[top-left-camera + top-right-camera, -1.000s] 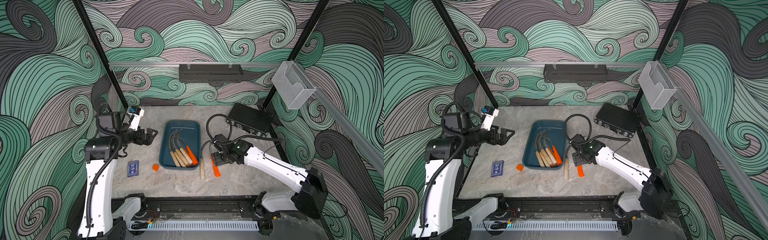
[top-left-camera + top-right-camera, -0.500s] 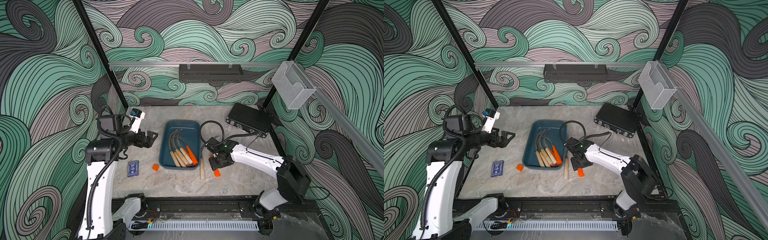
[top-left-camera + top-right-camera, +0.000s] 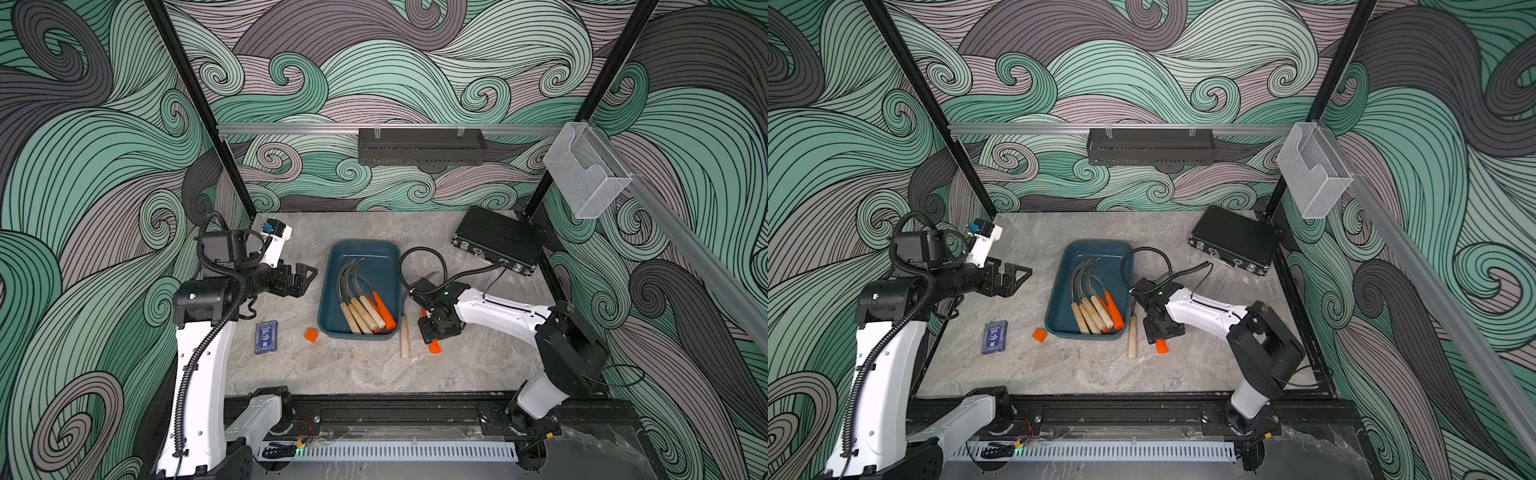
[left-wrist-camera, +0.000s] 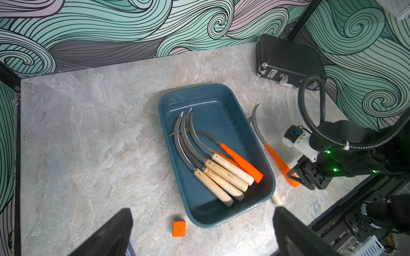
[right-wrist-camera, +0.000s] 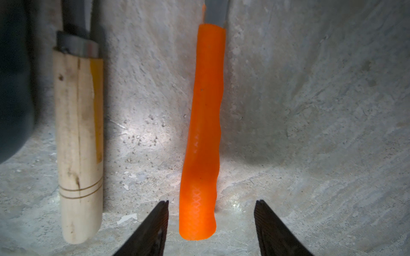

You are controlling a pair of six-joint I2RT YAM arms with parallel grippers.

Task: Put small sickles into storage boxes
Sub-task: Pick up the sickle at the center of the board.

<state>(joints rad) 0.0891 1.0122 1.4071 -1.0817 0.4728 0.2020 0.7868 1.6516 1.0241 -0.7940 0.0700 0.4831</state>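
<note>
Item: shallow rectangular dark teal-blue plastic tray (image 3: 360,243), rounded corners, mid-tabletop, long axis running from back wall toward front rail. Contents: bundle of small sickles (image 3: 362,305) with thin curved grey blades, handles gathered at the near end, mostly pale wood, at least one orange. Far end of the tray floor bare.

Outside, along the right long wall: pale wooden-handled sickle (image 3: 404,341), flat on the grey marbled tabletop (image 3: 332,374), parallel to that wall and just beside it, butt end reaching past the near corner. Next outward: orange-handled sickle (image 5: 202,133), also flat and roughly parallel, with a strip of bare stone between the two handles.

Right gripper (image 5: 211,202): low over the orange handle's butt end, black fingers (image 5: 159,221) straddling it, partly spread. Narrow gap on one side, wider on the other. Nothing gripped.

Left gripper (image 3: 306,278): held above the tabletop to the left of the tray, spread wide, empty.

Sundries: small orange cube (image 3: 311,335) near the tray's near left corner, not touching. Dark blue card box (image 3: 266,337) further left. Black ribbed latch case (image 3: 496,239) at the far right corner. Clear bin (image 3: 582,170) and black rack (image 3: 419,146) on the walls.

Free room: bare stone from the tray to the front rail, from the tray to the back wall, and between its left wall and the left arm.
</note>
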